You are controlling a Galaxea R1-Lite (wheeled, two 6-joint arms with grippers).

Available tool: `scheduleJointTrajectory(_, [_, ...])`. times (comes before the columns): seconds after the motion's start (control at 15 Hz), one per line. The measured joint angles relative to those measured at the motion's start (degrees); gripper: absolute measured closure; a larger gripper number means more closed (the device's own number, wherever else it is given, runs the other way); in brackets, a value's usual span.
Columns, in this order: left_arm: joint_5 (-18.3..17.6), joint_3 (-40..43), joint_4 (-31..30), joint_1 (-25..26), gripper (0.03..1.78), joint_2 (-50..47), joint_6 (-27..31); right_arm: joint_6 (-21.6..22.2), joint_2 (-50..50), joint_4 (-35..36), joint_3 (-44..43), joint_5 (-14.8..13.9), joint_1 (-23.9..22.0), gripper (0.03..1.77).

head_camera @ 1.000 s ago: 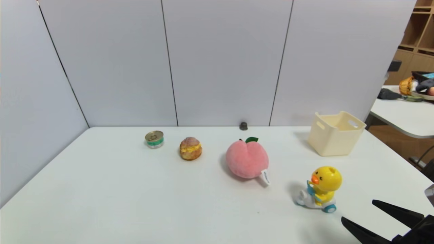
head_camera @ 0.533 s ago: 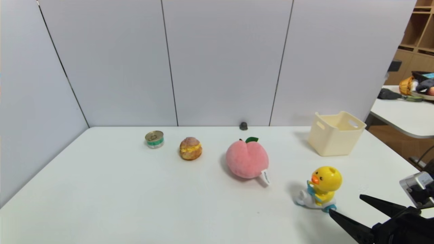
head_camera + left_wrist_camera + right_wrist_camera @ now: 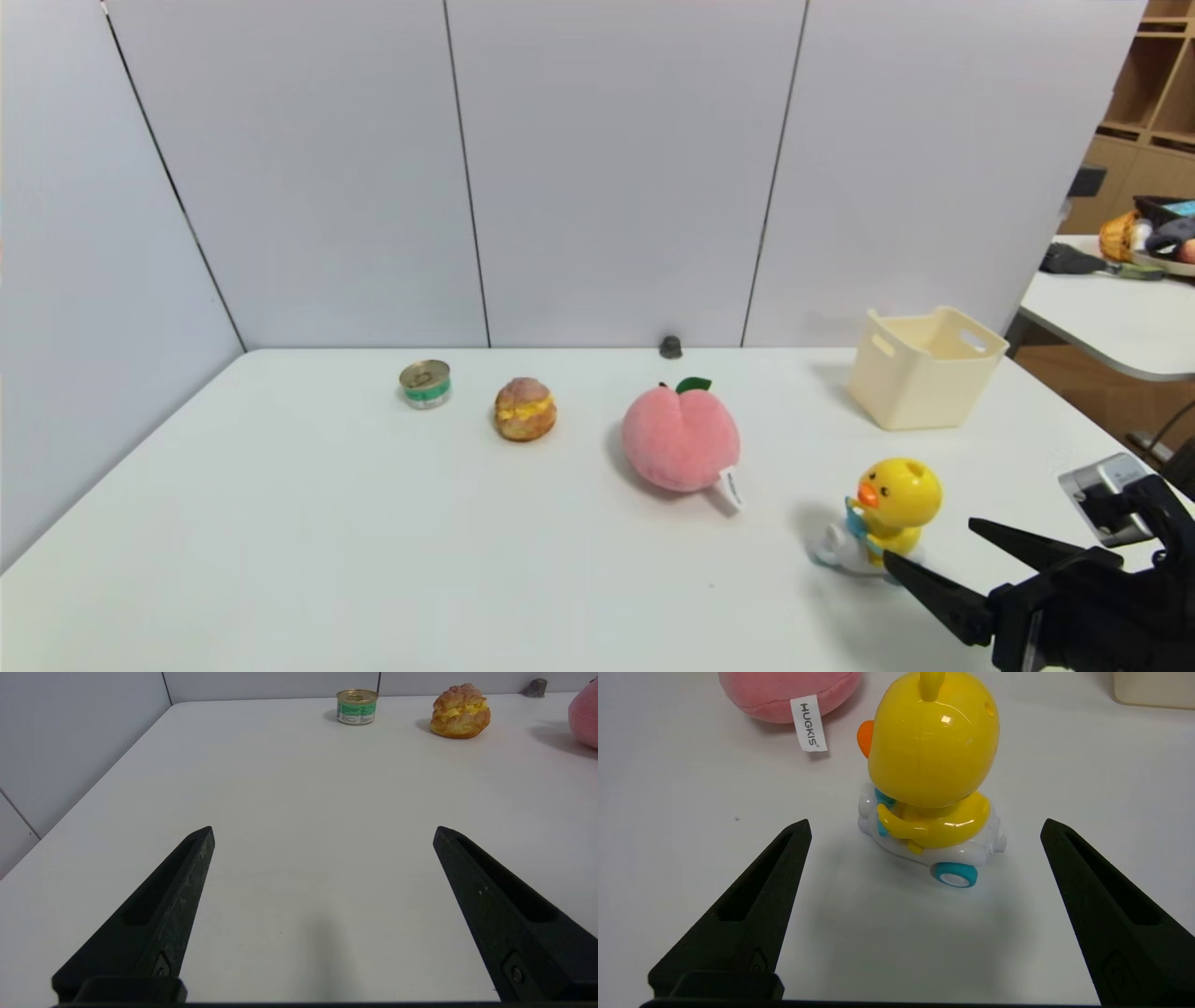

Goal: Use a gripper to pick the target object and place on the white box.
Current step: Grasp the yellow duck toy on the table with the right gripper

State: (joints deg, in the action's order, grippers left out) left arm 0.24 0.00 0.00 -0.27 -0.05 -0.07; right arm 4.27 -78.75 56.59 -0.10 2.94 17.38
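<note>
The table is white and matte, w/ a plain smooth top. It stands in a corner made of pale grey wall panels, w/ thin dark seams between them. A small dark knob sits at the far edge of the table, just at the foot of the back panels. On the right side the panels end, and there a second white table w/ some clutter on it and wooden shelves behind are seen.

On the table, from left to right: a small tin, a cream puff, a pink peach w/ a white label, and the duck on its white scooter. The duck stands upright, near the front right part of the table, beak to the left, apart from the peach. The box is at the far right, near the back panels, well apart from the duck, and nothing is seen in it.

The right gripper is low over the table at the front right, fingers spread wide, nothing grasped. In the right wrist view the duck is just ahead of the fingertips, centred btw them, not touched.

The left gripper is also spread wide and holds nothing, over a bare part of the table, tin and puff far ahead of it
</note>
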Motion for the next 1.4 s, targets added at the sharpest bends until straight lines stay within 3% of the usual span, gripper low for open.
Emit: scheduleJointTrajectory(1.4, [0.0, 0.0, 0.0, 0.0, 0.12, 0.0, 0.0, -0.1, -16.8, 14.4, -2.2, -0.1, -0.1, 0.10])
